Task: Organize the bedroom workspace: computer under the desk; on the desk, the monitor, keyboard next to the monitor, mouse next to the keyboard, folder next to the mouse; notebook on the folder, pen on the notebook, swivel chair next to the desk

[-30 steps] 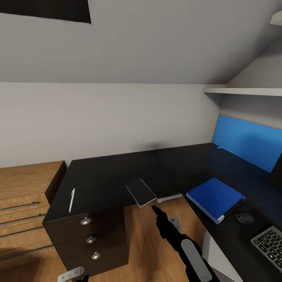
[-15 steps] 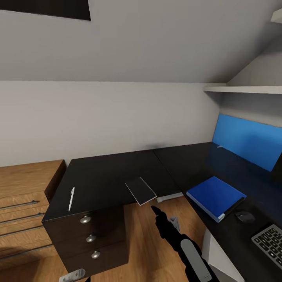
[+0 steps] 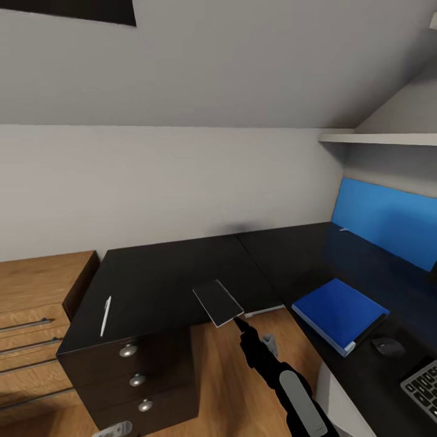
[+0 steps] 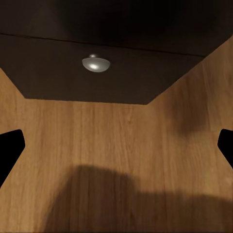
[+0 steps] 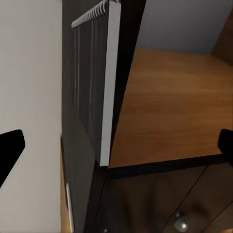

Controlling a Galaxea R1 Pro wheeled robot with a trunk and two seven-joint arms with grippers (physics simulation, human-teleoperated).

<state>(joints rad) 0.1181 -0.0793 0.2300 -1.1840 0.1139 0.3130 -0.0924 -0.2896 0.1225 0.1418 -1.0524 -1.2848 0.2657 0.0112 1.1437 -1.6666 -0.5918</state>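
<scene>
Head view: showed a black L-shaped desk (image 3: 164, 273) set against a pale wall. Found the dark notebook (image 3: 217, 301) at the desk's front edge, one corner overhanging the wooden floor (image 3: 224, 370). Placed the right gripper (image 3: 238, 322) just below that corner, close beside it; contact could not be judged. Caught a white pen (image 3: 105, 315) lying on the desktop above the drawer unit (image 3: 130, 376), well apart from the notebook. Set the blue folder (image 3: 338, 312) on the desk's right wing, with the mouse (image 3: 387, 346) near it and the keyboard (image 3: 422, 382) at the frame's edge.

Right wrist view: presented the notebook (image 5: 104, 87) edge-on between widely parted fingertips (image 5: 9, 145), nothing held.

Left wrist view: put the left gripper (image 4: 116, 150) over the floor, fingers spread and empty, facing a drawer knob (image 4: 95, 63).
</scene>
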